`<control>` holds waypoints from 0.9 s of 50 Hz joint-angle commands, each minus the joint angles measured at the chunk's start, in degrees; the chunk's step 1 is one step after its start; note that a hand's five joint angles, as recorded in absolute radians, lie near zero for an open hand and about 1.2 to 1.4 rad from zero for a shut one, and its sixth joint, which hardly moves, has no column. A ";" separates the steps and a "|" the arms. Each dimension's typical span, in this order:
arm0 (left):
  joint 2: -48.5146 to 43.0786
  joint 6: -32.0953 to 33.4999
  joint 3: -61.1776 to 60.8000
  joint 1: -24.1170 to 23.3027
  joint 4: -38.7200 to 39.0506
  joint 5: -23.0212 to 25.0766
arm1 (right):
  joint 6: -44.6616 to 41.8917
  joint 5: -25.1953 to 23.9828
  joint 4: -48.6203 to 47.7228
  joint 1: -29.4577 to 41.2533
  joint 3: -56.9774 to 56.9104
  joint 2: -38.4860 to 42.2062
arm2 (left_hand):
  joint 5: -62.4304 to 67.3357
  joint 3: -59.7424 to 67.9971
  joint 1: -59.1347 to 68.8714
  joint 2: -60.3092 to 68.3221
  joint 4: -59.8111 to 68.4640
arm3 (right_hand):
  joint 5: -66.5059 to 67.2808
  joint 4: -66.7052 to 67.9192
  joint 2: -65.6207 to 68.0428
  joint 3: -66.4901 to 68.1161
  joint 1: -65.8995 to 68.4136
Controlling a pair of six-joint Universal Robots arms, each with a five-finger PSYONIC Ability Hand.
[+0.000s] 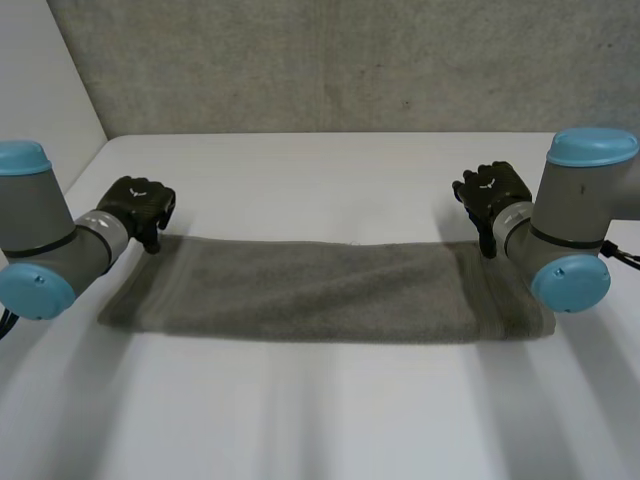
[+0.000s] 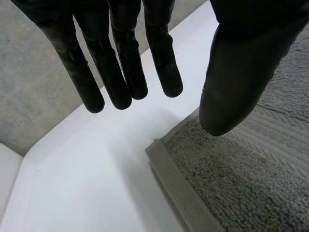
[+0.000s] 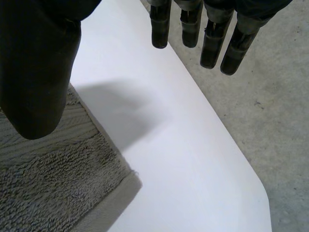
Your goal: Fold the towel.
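A grey towel (image 1: 320, 290) lies folded into a long flat strip across the white table (image 1: 320, 180). My left hand (image 1: 140, 205) hovers over the towel's far left corner (image 2: 157, 145), fingers (image 2: 120, 72) straight and apart from the thumb (image 2: 241, 72), holding nothing. My right hand (image 1: 492, 195) hovers above the far right corner (image 3: 130, 179), its fingers (image 3: 193, 29) straight, the thumb (image 3: 38, 77) spread over the cloth (image 3: 53, 183), nothing in it. Both hands are clear of the towel.
Beyond the table's far edge is grey concrete floor (image 1: 340, 60). Bare white table lies in front of the towel (image 1: 320, 420) and behind it. Past my right hand the table's rounded corner (image 3: 260, 193) drops off to grey floor (image 3: 270, 106).
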 commanded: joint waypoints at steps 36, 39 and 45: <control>30.39 -3.10 -37.15 0.03 9.63 2.53 | -0.34 -17.43 -7.13 -13.37 51.54 -32.77 | -31.59 -32.80 -31.96 -32.79 -32.62 | 0.19 -0.62 -0.28 0.05 -0.09; 30.22 -3.89 -37.15 0.03 9.72 2.62 | -0.43 -18.05 -12.05 -14.25 53.47 -31.37 | -31.59 -32.80 -31.96 -32.79 -32.62 | 5.91 5.10 5.44 5.77 5.63; 29.87 -4.24 -37.15 0.03 9.72 2.62 | -0.51 -17.87 -15.74 -15.04 54.35 -26.36 | -31.59 -32.80 -31.96 -32.79 -32.62 | 18.31 17.50 17.84 18.17 18.03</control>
